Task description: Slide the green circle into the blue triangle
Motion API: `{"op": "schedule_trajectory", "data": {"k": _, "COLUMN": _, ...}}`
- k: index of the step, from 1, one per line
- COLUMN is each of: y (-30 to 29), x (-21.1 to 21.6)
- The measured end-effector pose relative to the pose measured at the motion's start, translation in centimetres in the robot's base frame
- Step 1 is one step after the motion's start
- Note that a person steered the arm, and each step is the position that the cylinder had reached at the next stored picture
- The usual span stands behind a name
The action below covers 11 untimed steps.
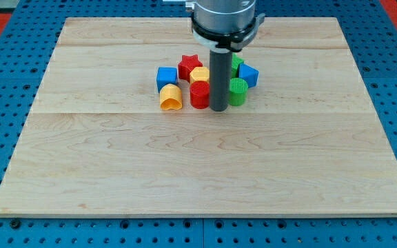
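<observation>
The green circle (238, 91) stands just right of my tip (218, 109), touching or nearly touching the rod. The blue triangle (248, 75) sits right behind the green circle, toward the view's top right, close against it. My tip rests on the board between the red cylinder (199, 94) on its left and the green circle on its right. The rod hides part of the cluster behind it.
A tight cluster sits at the board's upper middle: a blue cube (167, 77), a red star (189, 65), a yellow block (200, 74), an orange-yellow block (171, 98), and another green block (237, 65) partly hidden behind the rod. The wooden board (198, 172) lies on a blue pegboard.
</observation>
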<state>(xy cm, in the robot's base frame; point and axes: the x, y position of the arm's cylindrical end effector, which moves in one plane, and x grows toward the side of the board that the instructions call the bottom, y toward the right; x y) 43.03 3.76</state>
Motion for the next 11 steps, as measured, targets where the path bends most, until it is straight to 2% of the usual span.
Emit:
{"op": "schedule_trajectory", "data": {"k": 1, "y": 1.8, "x": 0.0}}
{"op": "schedule_trajectory", "data": {"k": 5, "y": 2.2, "x": -1.0}}
{"op": "schedule_trajectory", "data": {"k": 6, "y": 2.4, "x": 0.0}}
{"op": "schedule_trajectory", "data": {"k": 7, "y": 4.1, "x": -0.6}}
{"op": "schedule_trajectory", "data": {"k": 8, "y": 5.1, "x": -3.5}}
{"op": "schedule_trajectory", "data": {"k": 9, "y": 4.5, "x": -4.7}}
{"op": "schedule_trajectory", "data": {"k": 11, "y": -1.6, "x": -5.3}}
